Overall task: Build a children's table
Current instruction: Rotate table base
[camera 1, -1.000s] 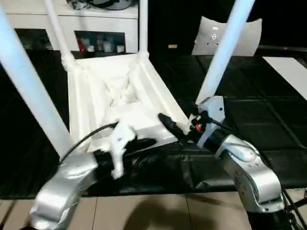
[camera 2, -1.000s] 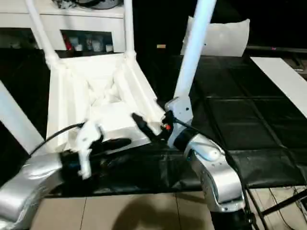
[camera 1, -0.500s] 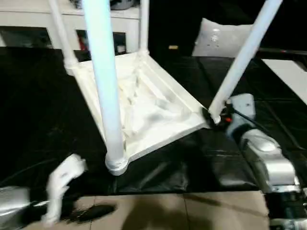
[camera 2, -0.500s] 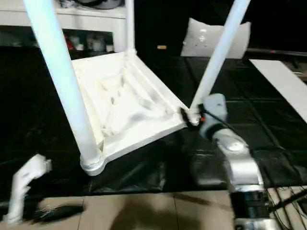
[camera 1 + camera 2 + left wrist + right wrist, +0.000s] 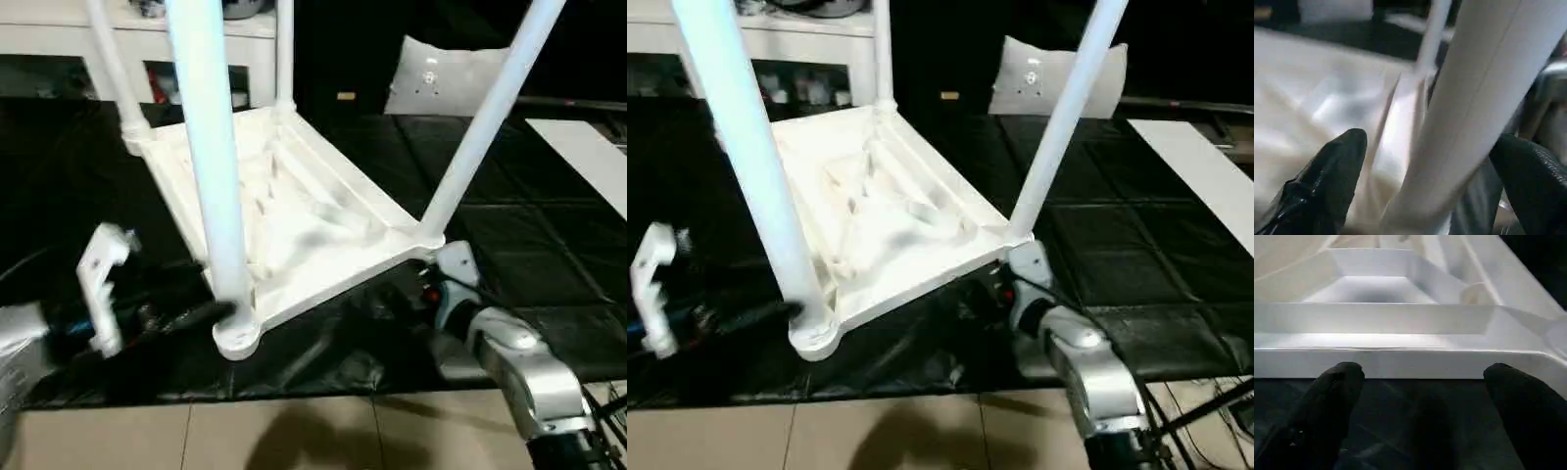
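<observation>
The children's table (image 5: 313, 215) lies upside down on the black mat, with its ribbed underside up. All its white legs stand in the corner sockets: a near one (image 5: 211, 166), a right one (image 5: 485, 117) and two at the back. My left gripper (image 5: 1430, 186) is open at the base of the near leg. The leg passes between its black fingers (image 5: 1327, 181) with space on both sides. My right gripper (image 5: 1425, 411) is open, low on the mat just in front of the table's rim (image 5: 1400, 362) below the right corner.
A black mat (image 5: 549, 245) covers the work surface, with tiled floor (image 5: 294, 431) along its near edge. White cabinets (image 5: 59, 39) stand at the back left. A grey-white panel with holes (image 5: 441, 73) leans at the back right. A white board (image 5: 588, 157) lies far right.
The table has swung round, so a corner with its leg now points toward me. My left gripper left the near rim, opened and now straddles that leg. My right gripper dropped below the right corner.
</observation>
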Motion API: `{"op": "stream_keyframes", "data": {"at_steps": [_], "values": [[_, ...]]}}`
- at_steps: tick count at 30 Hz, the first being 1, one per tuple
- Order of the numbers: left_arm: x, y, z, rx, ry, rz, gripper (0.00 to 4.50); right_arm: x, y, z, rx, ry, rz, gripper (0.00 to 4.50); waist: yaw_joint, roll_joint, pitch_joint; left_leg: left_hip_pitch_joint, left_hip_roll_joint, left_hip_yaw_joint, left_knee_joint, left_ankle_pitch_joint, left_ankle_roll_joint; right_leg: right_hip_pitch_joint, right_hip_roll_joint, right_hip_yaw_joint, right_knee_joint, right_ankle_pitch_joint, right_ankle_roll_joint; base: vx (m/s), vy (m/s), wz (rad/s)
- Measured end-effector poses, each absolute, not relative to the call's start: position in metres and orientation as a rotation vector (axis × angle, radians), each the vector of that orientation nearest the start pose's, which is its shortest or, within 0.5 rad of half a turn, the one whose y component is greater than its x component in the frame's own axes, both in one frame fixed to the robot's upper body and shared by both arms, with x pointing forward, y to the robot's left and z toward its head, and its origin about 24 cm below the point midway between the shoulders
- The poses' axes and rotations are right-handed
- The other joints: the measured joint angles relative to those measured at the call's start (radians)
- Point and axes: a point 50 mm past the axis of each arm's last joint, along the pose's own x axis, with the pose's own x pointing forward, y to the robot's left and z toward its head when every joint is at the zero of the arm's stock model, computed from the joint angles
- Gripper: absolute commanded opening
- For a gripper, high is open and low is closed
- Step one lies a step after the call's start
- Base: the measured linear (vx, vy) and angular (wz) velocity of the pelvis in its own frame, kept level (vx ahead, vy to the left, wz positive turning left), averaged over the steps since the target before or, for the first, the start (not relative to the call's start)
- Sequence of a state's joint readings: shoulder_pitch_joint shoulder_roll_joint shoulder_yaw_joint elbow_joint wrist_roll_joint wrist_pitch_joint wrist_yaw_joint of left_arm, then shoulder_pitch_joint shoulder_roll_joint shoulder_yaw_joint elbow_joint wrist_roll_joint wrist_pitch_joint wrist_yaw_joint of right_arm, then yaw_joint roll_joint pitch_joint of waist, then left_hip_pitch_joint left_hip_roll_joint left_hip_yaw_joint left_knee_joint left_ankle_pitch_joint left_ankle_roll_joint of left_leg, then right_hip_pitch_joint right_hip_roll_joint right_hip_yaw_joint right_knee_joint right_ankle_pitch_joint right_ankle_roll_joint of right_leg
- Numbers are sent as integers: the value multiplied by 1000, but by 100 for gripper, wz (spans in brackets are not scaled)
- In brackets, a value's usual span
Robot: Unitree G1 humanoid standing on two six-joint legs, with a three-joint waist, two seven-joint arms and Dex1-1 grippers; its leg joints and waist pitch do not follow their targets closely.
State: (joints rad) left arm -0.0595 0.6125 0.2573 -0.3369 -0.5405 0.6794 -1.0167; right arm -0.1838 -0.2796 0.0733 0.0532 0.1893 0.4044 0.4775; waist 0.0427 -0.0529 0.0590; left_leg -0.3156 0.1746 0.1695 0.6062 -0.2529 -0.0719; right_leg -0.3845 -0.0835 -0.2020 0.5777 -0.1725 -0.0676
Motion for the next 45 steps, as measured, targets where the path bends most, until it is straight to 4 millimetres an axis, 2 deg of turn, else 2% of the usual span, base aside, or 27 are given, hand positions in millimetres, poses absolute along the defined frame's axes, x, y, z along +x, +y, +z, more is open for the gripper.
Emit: {"op": "stream_keyframes", "data": {"at_steps": [6,10,12,16,19,24,27,34,42,45], "values": [[235,192,129,-92,199,-1092,444,280,-155,43,-57,310,529,450,1,3,1,1,0,0,0,1,-1,1,0,0,0,1,-1,0,0,0],[241,176,128,-90,190,-1118,444,283,-155,38,-116,354,496,450,-2,3,1,0,0,0,0,1,-1,1,0,0,0,1,0,0,0,0],[245,167,128,-99,174,-1131,444,284,-149,35,-146,399,509,450,0,3,1,0,0,0,0,1,-1,0,0,0,0,0,0,0,0,0],[246,149,131,-124,149,-1196,444,291,-138,36,-117,382,484,450,2,3,1,0,0,0,0,1,-1,0,0,0,0,0,0,0,0,0],[247,144,133,-137,139,-1212,444,294,-148,33,-218,395,469,450,5,4,1,0,0,0,0,1,-1,0,0,0,0,0,0,0,0,0],[245,132,133,-175,144,-1253,444,302,-144,28,-250,414,418,450,-1,5,2,0,0,0,0,1,-2,0,0,0,1,0,0,0,0,0],[242,120,135,-189,137,-1298,444,304,-140,28,-242,423,423,450,-13,5,2,0,0,0,0,1,-1,0,1,0,1,0,-1,0,0,0],[243,92,138,-233,91,-1338,444,315,-135,30,-263,407,431,450,-20,5,2,0,5,0,1,2,-3,-1,6,1,1,1,-3,0,0,0],[256,63,145,-250,18,-1323,444,323,-120,33,-237,395,455,450,-24,5,2,-1,9,0,1,4,-6,-2,11,0,0,1,-6,0,0,0],[262,55,146,-249,-1,-1312,444,327,-120,33,-224,401,436,450,-18,5,2,-2,9,0,1,6,-3,-2,11,0,0,1,-7,0,0,0]]}}
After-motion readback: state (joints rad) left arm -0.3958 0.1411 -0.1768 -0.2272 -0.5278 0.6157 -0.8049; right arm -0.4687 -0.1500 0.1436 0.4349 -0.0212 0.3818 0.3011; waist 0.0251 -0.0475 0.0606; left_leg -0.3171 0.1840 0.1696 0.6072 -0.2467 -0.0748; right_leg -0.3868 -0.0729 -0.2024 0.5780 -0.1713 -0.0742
